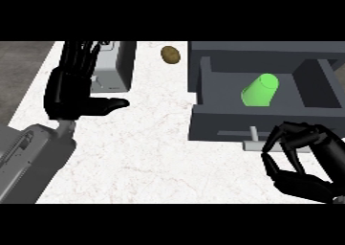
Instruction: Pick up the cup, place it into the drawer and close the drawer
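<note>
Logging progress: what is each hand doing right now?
Left hand: open, fingers straight, holding nothing.
Right hand: fingers curled, holding nothing, beside the grey drawer's handle.

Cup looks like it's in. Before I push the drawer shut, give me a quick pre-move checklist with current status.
1. Green cup inside the open drawer: ok, standing upside down within the walls.
2. Cup released: ok, no hand touches it.
3. Right hand near the drawer handle: ok, fingers curled just in front, holding nothing.
4. Contact with the handle: cannot tell.
5. Left hand out of the drawer's path: ok, open, resting at the far left.
6. Brown object clear of the drawer: ok, on the counter to the left of it.
</note>
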Motion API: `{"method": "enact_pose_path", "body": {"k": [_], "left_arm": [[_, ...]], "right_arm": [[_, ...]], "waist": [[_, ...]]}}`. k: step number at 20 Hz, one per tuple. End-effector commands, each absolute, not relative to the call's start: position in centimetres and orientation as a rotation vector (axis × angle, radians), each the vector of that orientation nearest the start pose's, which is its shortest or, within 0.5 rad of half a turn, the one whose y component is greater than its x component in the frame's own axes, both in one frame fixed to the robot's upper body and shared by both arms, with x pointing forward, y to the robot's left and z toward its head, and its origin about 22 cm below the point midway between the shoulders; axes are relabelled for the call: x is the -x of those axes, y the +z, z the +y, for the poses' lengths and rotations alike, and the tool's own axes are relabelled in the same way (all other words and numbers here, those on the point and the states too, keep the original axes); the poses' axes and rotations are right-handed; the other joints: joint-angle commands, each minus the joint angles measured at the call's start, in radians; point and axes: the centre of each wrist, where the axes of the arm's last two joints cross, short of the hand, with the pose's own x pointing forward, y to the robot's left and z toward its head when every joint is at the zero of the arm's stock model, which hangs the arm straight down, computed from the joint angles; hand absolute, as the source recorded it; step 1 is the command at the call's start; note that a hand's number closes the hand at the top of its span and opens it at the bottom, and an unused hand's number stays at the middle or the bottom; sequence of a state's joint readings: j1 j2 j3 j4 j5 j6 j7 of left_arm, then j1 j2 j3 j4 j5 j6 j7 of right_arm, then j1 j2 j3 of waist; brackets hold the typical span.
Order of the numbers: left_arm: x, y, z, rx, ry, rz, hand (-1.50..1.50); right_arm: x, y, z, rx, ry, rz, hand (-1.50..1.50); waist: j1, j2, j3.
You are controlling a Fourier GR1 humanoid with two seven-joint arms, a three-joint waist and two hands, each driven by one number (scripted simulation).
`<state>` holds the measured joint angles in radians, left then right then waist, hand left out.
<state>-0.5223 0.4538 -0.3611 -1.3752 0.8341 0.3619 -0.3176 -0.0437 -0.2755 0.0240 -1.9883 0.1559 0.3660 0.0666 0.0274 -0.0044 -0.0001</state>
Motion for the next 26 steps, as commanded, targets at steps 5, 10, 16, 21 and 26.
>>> {"method": "enact_pose_path", "body": {"k": [5, 10, 16, 21, 26], "left_arm": [[-30.8, 8.2, 25.3, 0.263, 0.160, -1.889, -1.50], [-28.6, 6.1, 28.0, 0.250, 0.179, -1.866, -1.50], [-26.8, 5.5, 30.7, 0.249, 0.188, -1.874, -1.50], [-25.8, 4.8, 32.6, 0.246, 0.214, -1.877, -1.50], [-25.4, 4.5, 33.9, 0.258, 0.193, -1.872, -1.50]], "right_arm": [[-25.5, 9.3, -24.3, 0.346, 1.139, -1.745, 1.50], [-27.1, 5.1, -22.8, 0.392, 1.183, -1.709, 1.50], [-31.0, 2.8, -21.3, 0.455, 1.211, -1.600, -1.50], [-33.5, 0.4, -22.9, 0.448, 1.280, -1.535, -1.50], [-35.2, -2.1, -21.0, 0.422, 1.249, -1.539, -1.50]], "waist": [[0.002, 0.006, 0.000], [-0.012, 0.006, 0.000], [-0.005, 0.007, 0.000], [-0.008, 0.008, 0.001], [-0.015, 0.007, 0.000]]}}
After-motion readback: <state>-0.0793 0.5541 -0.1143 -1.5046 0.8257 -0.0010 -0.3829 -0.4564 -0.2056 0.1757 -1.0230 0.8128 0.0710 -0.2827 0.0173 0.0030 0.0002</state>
